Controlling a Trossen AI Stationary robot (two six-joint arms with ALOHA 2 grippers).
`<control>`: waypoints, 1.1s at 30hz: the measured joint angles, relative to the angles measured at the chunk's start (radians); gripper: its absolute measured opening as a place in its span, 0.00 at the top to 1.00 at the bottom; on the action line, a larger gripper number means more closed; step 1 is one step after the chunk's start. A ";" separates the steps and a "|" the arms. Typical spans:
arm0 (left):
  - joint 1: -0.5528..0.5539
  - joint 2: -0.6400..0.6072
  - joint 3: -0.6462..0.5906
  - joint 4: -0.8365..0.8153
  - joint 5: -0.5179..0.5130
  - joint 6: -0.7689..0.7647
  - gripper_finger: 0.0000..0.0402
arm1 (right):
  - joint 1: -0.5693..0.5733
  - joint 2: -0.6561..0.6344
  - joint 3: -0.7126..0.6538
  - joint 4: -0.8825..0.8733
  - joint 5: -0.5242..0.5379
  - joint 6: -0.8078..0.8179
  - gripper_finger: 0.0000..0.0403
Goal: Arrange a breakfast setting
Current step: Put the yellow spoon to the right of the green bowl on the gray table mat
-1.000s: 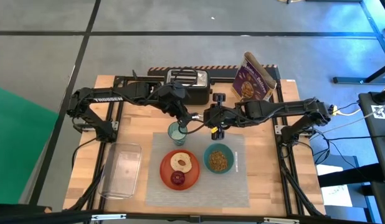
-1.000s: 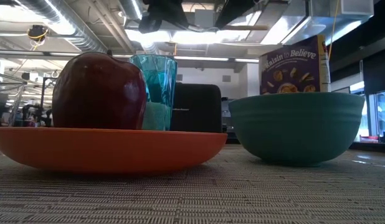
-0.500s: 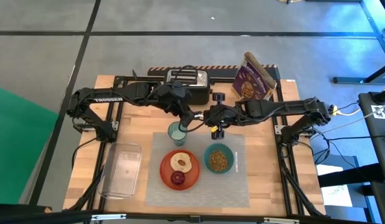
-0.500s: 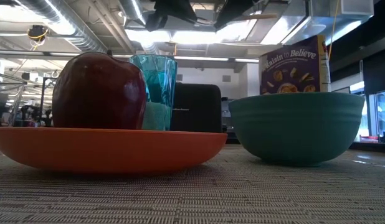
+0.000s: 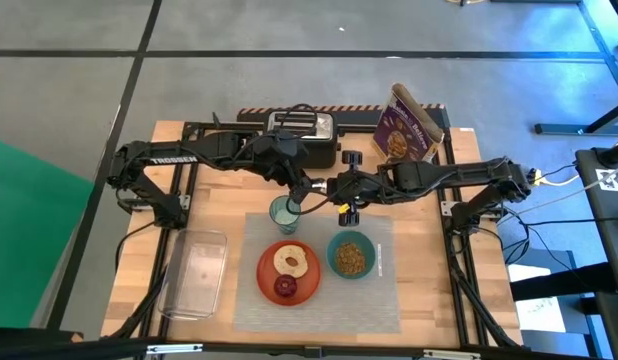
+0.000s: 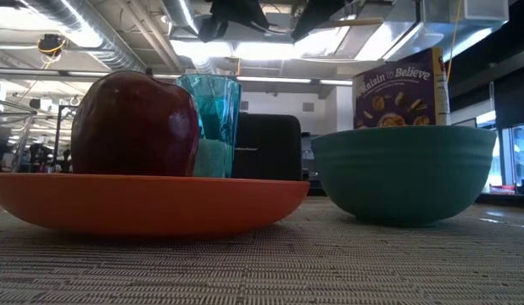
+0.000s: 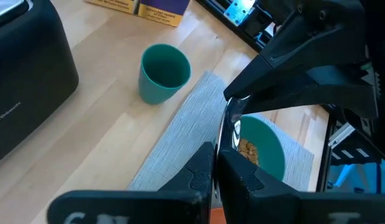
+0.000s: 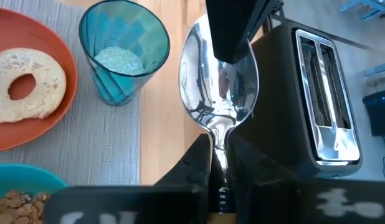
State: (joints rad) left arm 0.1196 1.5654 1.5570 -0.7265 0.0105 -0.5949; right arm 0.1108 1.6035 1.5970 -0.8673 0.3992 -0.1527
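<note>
The grey placemat (image 5: 384, 290) holds the orange plate (image 5: 263, 275) with the bagel half (image 5: 290, 262) and the dark red fruit (image 5: 286, 287). It also holds the teal bowl (image 5: 333, 250) with cereal in it and the bluish tumbler (image 5: 284, 213). My left gripper (image 5: 309, 190) and my right gripper (image 5: 334, 190) meet above the mat's far edge. Both are shut on the spoon (image 8: 218, 81). The spoon's orange handle is mostly hidden behind my right fingers. My left gripper pinches the free end of the spoon's metal bowl (image 7: 232, 127) between its two fingers (image 8: 233, 31). It comes from the table's left. The spoon is lifted clear of the table. My right gripper pinches the spoon's thin neck (image 8: 218, 140), just below the metal bowl, between its two fingers. It comes from the table's right. The handle runs back between the fingers, and the bowl sticks out beyond them, above the wood beside the tumbler (image 8: 121, 56).
The black toaster (image 5: 301, 130) and the purple cereal box (image 5: 409, 130) stand at the table's far side. A clear plastic container (image 5: 194, 272) lies left of the mat. Bare mat lies to the right of the bowl.
In the low view both grippers and the spoon between them have stayed about where they were. The things on the mat have stayed in place.
</note>
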 joint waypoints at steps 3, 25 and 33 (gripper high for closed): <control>0.000 0.000 0.000 0.001 0.000 0.002 0.97 | 0.000 0.000 0.000 0.000 0.001 0.006 0.95; 0.048 -0.044 0.000 0.029 0.010 0.084 0.68 | 0.000 -0.016 0.000 -0.157 0.061 0.322 0.95; 0.066 -0.106 0.000 0.034 -0.060 0.151 0.63 | 0.011 -0.081 -0.064 -0.197 0.095 0.583 0.95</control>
State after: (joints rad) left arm 0.1857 1.4597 1.5570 -0.6928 -0.0495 -0.4435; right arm 0.1215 1.5227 1.5329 -1.0646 0.4945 0.4306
